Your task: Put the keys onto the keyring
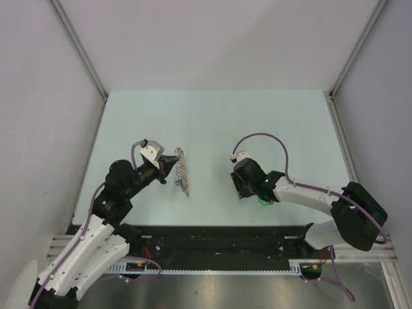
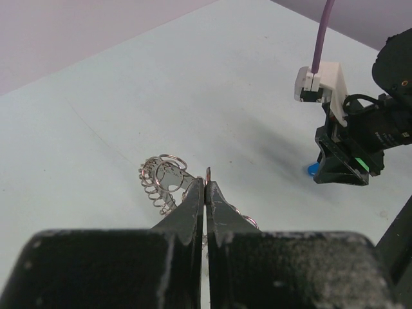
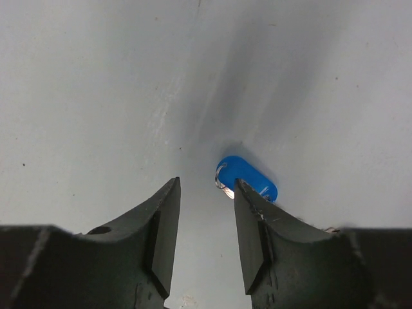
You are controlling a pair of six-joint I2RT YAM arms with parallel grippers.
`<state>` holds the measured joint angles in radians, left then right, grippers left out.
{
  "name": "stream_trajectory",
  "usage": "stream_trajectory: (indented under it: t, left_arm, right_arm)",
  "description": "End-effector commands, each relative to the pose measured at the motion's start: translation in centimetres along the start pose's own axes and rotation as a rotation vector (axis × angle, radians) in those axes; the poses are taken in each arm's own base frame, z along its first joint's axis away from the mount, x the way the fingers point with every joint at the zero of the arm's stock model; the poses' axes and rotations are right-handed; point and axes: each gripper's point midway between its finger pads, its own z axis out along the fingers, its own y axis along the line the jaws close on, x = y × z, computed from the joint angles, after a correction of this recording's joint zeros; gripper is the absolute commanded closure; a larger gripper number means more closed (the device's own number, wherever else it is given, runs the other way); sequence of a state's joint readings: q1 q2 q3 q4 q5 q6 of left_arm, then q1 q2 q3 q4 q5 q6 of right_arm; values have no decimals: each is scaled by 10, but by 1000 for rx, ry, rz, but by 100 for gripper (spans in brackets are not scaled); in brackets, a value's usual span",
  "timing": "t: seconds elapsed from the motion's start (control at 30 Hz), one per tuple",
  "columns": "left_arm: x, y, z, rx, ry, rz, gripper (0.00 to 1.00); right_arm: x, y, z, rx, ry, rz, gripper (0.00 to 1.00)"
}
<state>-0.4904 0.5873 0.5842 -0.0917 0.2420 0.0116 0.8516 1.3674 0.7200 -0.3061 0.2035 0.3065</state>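
The keyring [image 1: 183, 171], a metal ring edged with small wire loops, hangs in the air above the table, left of its middle. My left gripper [image 1: 171, 162] is shut on its rim. In the left wrist view the loops of the keyring [image 2: 161, 181] fan out to the left of the closed left gripper [image 2: 206, 181]. A key with a blue head [image 3: 248, 176] lies flat on the table. My right gripper [image 3: 207, 182] hangs over it, open, with nothing between the fingers. The blue key sits just past the right fingertip [image 3: 248, 199], partly hidden behind it. From the left wrist the blue key [image 2: 312, 169] peeks out under the right gripper [image 2: 324, 177].
A green key head [image 1: 262, 200] shows under the right arm's wrist. The pale table [image 1: 212, 122] is bounded by grey walls at the back and sides. A black rail [image 1: 219, 241] runs along the near edge by the arm bases.
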Motion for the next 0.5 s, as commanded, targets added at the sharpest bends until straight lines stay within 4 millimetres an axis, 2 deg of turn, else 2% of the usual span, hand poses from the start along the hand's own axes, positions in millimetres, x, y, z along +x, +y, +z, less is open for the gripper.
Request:
stream_trajectory:
  t: [0.0,0.17,0.47]
  left_arm:
    - [-17,3,-1,-8,-61,37,100]
    - [-15,2,0,0,-55,34,100]
    - [-11,1,2,5,-40,30,100]
  right_arm:
    - [-7,1,7,29,-33,-2,58]
    - [0,0,14,50,-13,-24,65]
    - [7,-2,18,80,4,-38,71]
